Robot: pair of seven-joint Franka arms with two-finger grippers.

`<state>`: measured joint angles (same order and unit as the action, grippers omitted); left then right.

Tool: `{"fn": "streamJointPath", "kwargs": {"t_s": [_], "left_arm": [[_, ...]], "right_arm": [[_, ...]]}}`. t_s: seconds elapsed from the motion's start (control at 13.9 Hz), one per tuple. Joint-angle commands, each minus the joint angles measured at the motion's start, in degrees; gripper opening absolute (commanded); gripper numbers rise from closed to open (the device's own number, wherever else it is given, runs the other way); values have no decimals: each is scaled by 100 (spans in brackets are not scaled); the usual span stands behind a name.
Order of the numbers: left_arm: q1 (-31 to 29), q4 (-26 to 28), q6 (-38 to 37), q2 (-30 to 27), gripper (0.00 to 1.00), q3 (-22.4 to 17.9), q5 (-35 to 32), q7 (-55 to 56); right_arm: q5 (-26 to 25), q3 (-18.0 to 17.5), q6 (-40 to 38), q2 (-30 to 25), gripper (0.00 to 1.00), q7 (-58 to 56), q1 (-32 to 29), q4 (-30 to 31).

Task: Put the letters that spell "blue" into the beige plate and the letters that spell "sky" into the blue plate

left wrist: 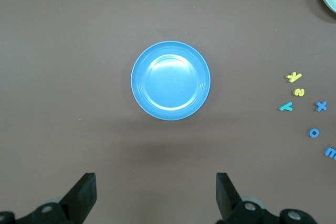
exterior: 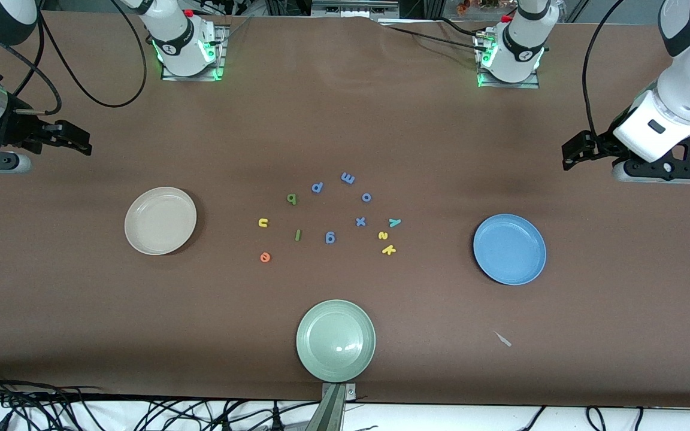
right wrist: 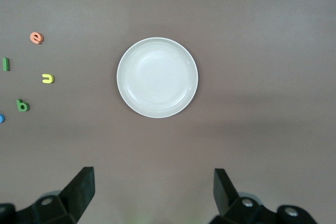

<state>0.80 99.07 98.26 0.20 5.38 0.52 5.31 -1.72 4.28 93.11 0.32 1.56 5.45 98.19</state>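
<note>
Small foam letters lie in a loose cluster mid-table. Toward the beige plate (exterior: 160,220) are the light green b (exterior: 291,198), dark green l (exterior: 297,235), yellow u (exterior: 263,222) and orange e (exterior: 265,257). Toward the blue plate (exterior: 510,249) are the teal y (exterior: 395,222), yellow s (exterior: 383,235) and yellow k (exterior: 388,249). Both plates hold nothing. My left gripper (exterior: 569,155) hangs open over bare table at its arm's end, and my right gripper (exterior: 81,139) is open likewise. Each wrist view shows wide-apart fingers with nothing between them.
Blue-purple letters, among them an m (exterior: 348,178), o (exterior: 366,197), x (exterior: 360,221) and g (exterior: 330,237), lie mixed into the cluster. A pale green plate (exterior: 336,340) sits near the front edge. A small pale scrap (exterior: 503,339) lies nearer the camera than the blue plate.
</note>
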Motion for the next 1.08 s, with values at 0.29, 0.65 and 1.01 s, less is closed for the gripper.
{"fn": "streamJointPath", "kwargs": {"t_s": [0.29, 0.65, 1.01], "left_arm": [[-18, 16, 9, -64, 100, 15, 19, -56], [-18, 16, 9, -64, 100, 15, 19, -56], [-18, 16, 9, -64, 100, 15, 19, -47]], "right_arm": [[-153, -15, 49, 29, 100, 46, -9, -89], [-179, -15, 5, 20, 100, 46, -9, -81], [-153, 56, 101, 117, 100, 55, -52, -90]]}}
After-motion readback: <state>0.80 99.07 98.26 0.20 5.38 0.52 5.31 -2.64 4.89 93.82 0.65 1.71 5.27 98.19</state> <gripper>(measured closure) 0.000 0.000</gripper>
